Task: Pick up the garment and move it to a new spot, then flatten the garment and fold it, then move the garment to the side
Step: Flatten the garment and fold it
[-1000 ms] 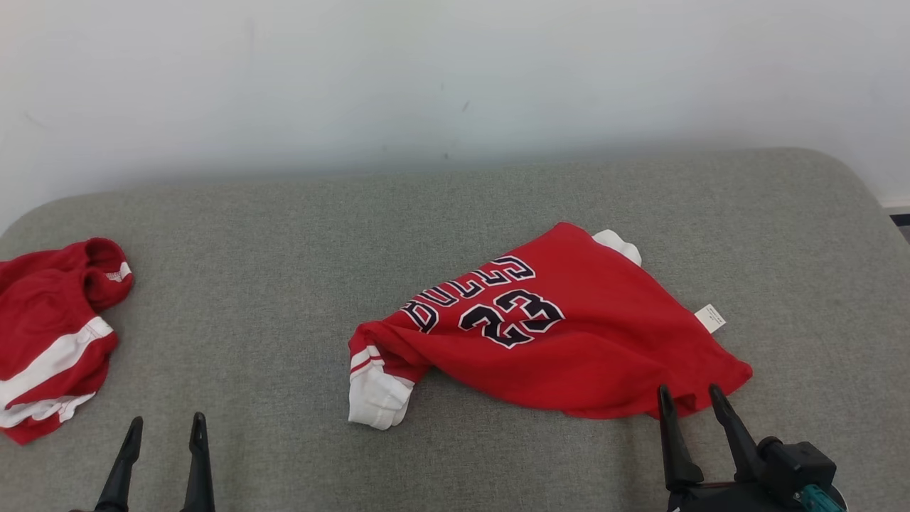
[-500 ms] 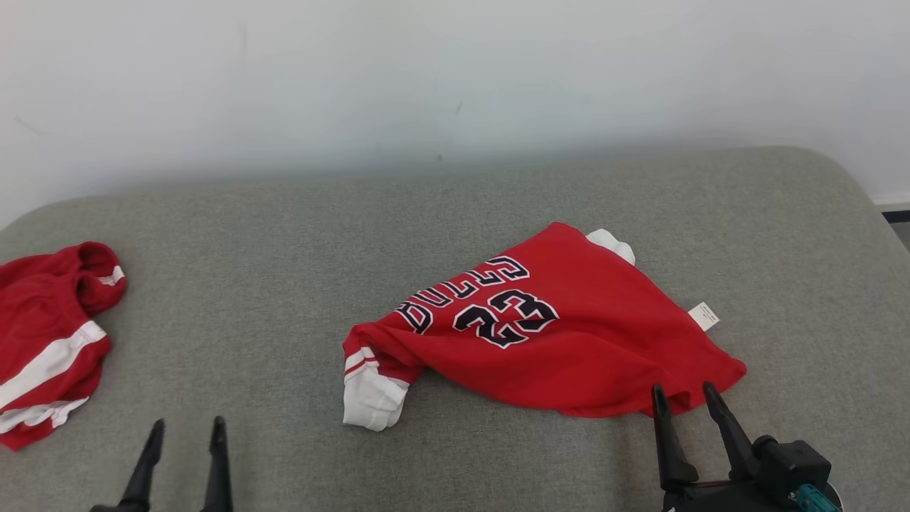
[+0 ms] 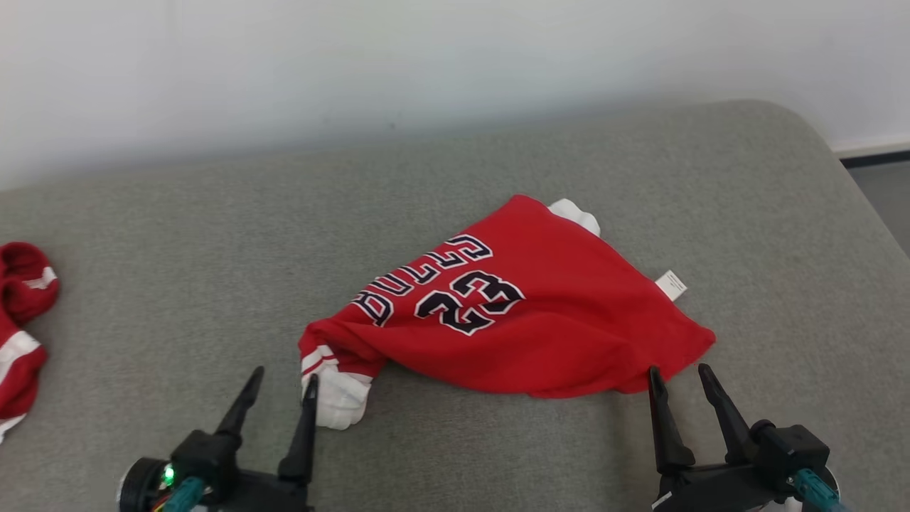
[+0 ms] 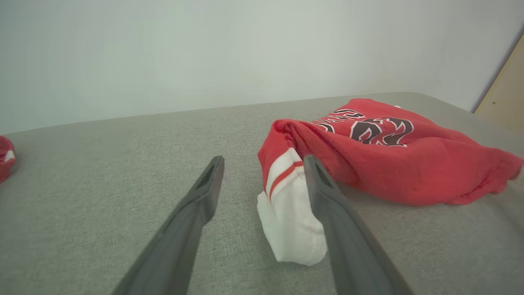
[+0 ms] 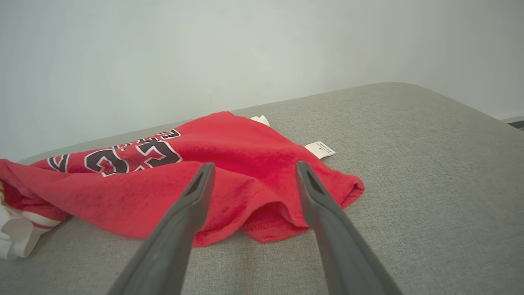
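The garment (image 3: 540, 320) is a red jersey with dark lettering and "23", lying crumpled on the grey padded surface (image 3: 213, 249); it also shows in the left wrist view (image 4: 393, 159) and the right wrist view (image 5: 229, 164). Its white, red-striped sleeve cuff (image 3: 340, 398) (image 4: 288, 217) points toward me. My left gripper (image 3: 282, 378) (image 4: 262, 172) is open just left of the cuff, its right finger beside it. My right gripper (image 3: 678, 375) (image 5: 251, 170) is open at the jersey's near right hem, holding nothing.
A second red and white garment (image 3: 18, 327) lies at the far left edge of the surface. A white wall (image 3: 426, 64) backs the surface. The surface's rounded right edge (image 3: 853, 185) drops to a floor strip. A white label (image 3: 671, 284) sticks out of the jersey.
The head camera has shifted right and down. My left gripper has come to the right, next to the white cuff. The right gripper stays at the hem.
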Robot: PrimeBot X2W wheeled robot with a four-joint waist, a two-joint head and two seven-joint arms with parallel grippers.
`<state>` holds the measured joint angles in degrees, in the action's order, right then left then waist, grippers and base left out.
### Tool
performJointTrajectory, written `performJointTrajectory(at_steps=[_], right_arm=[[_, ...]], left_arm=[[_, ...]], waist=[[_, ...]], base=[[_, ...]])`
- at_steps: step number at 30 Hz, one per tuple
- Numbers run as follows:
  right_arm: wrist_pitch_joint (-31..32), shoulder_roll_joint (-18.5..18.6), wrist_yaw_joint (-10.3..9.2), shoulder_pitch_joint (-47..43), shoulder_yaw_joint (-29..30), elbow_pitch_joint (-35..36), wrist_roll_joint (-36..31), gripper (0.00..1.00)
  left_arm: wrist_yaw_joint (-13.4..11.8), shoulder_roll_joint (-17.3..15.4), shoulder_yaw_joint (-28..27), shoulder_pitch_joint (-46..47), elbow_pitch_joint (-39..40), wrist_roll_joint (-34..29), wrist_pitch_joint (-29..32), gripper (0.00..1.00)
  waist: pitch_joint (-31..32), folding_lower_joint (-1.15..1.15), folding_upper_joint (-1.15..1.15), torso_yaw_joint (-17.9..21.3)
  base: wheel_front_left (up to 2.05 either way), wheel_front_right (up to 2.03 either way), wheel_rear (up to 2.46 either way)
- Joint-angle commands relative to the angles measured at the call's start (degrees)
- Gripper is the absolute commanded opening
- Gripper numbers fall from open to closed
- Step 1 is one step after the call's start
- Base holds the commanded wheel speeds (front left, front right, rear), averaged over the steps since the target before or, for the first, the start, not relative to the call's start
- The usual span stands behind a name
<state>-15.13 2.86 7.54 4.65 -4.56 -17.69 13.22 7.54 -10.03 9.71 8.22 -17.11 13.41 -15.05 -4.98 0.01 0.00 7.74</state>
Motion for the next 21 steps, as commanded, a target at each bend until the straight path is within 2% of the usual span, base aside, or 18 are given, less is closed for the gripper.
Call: performJointTrajectory(at_steps=[1, 5, 6, 7, 8, 13, 21], right_arm=[[0.0, 0.0, -0.1, 0.5, 0.0, 0.1, 0.3, 1.0], [0.0, 0.0, -0.1, 1.0, 0.1, 0.4, 0.7, 1.0], [0.0, 0.0, -0.1, 1.0, 0.2, 0.4, 0.7, 1.0], [0.0, 0.0, -0.1, 1.0, 0.2, 0.5, 0.8, 1.0], [0.0, 0.0, -0.1, 1.0, 0.3, 0.5, 0.8, 1.0], [0.0, 0.0, -0.1, 0.5, 0.8, 0.5, 1.0, 1.0], [0.0, 0.0, -0.1, -0.5, 1.2, 0.3, 0.7, 1.0]], left_arm=[[-0.1, -0.4, 1.4, 1.6, -1.8, 0.6, -0.2, 1.0], [-0.1, -0.9, 5.0, 4.3, -7.5, 2.3, -0.2, 1.0], [-0.1, -0.9, 5.5, 4.9, -9.5, 2.9, -0.2, 0.95], [-0.1, -1.2, 5.8, 5.7, -10.3, 2.6, -0.2, 0.36], [-0.1, -1.1, 5.9, 6.3, -11.1, 2.9, -0.2, 0.0], [-0.1, -1.7, 5.0, 7.1, -13.1, 3.1, -0.2, 0.0], [-1.6, -4.6, 0.5, 5.8, -6.0, -0.7, -0.2, 0.0]], waist=[[-2.1, -0.01, 0.0, 2.2], [-3.4, -0.01, 0.0, 3.7], [-3.6, -0.01, 0.0, 3.9], [-3.7, -0.01, 0.0, 4.1], [-3.8, -0.01, 0.0, 4.1], [-3.3, -0.01, 0.0, 3.2], [-1.0, -0.01, 0.0, -1.5]], base=[[0.0, 0.0, 0.0], [0.0, 0.0, 0.0], [0.0, 0.0, 0.0], [0.0, 0.0, 0.0], [0.0, 0.0, 0.0], [0.0, 0.0, 0.0], [0.0, 0.0, 0.0]])
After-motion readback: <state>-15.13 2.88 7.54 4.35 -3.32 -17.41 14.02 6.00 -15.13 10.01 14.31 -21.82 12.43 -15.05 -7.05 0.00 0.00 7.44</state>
